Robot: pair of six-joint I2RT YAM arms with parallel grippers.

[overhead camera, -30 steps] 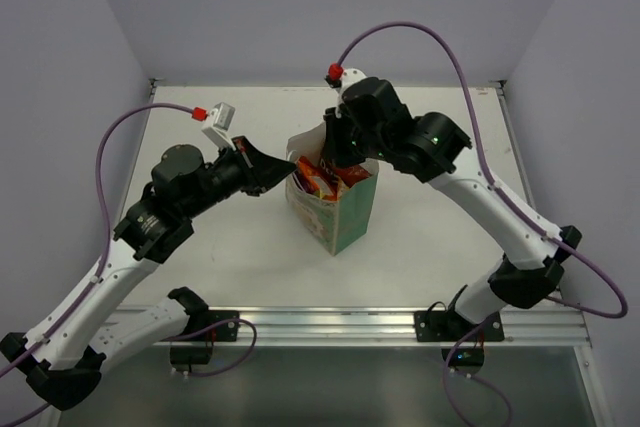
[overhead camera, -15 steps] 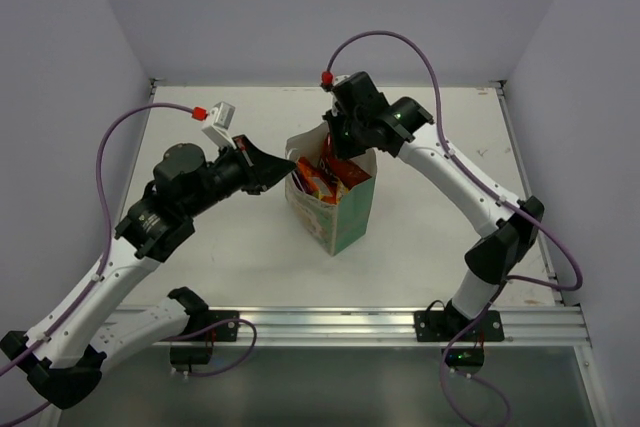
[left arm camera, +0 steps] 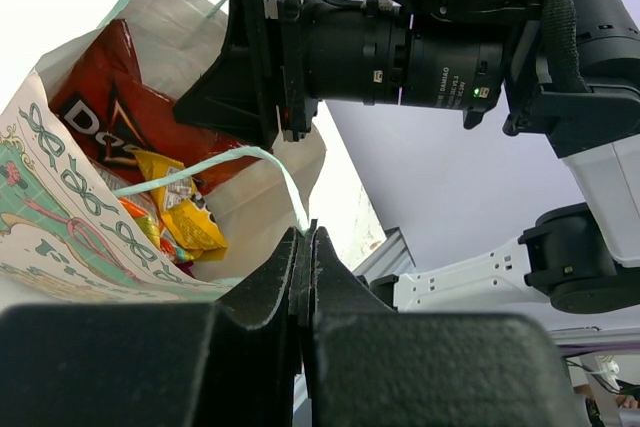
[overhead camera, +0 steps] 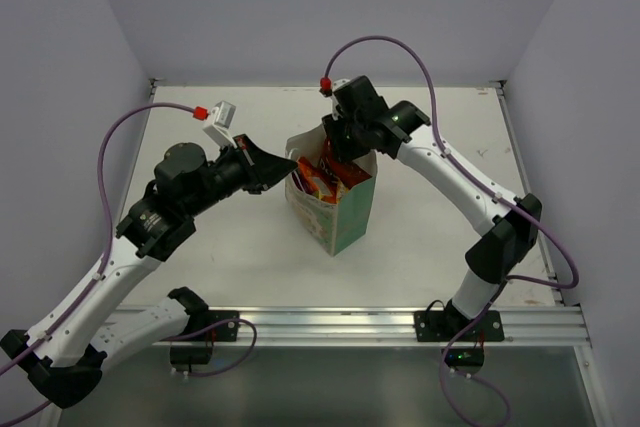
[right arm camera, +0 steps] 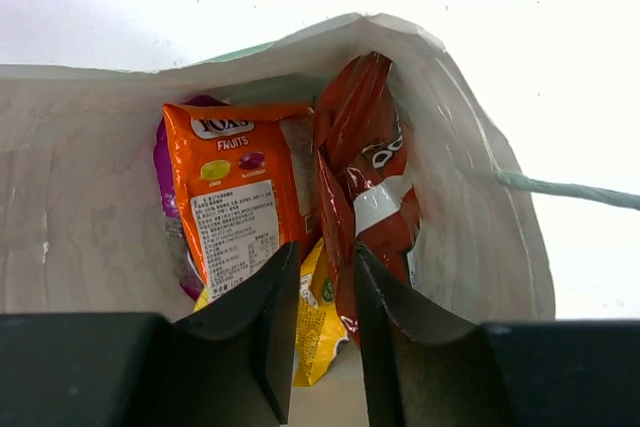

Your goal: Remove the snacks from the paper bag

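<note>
The paper bag (overhead camera: 336, 215) stands upright mid-table, mouth open. My left gripper (overhead camera: 287, 164) is at its left rim, shut on the thin string handle (left arm camera: 250, 155), which runs into the closed fingertips (left arm camera: 306, 232). My right gripper (overhead camera: 335, 152) points down into the mouth, jaws open a narrow gap (right arm camera: 325, 262). The edge of a red-and-white snack packet (right arm camera: 375, 177) lies just inside the right finger, unpinched. An orange packet (right arm camera: 235, 197), a yellow one (right arm camera: 318, 322) and a purple one (right arm camera: 165, 172) stand beside it in the bag (right arm camera: 80, 207). The red packet (left arm camera: 120, 112) and the yellow (left arm camera: 185, 207) also show in the left wrist view.
The second string handle (right arm camera: 560, 187) hangs off the bag's right side. The right arm's wrist and camera (left arm camera: 400, 42) hang close over the bag mouth. White tabletop (overhead camera: 440, 227) surrounds the bag, with walls at back and sides and a metal rail (overhead camera: 350, 325) in front.
The right arm drew its elbow in toward the middle and its gripper settled over the bag mouth. Its jaws closed, then parted a little. The left arm and the bag stayed put.
</note>
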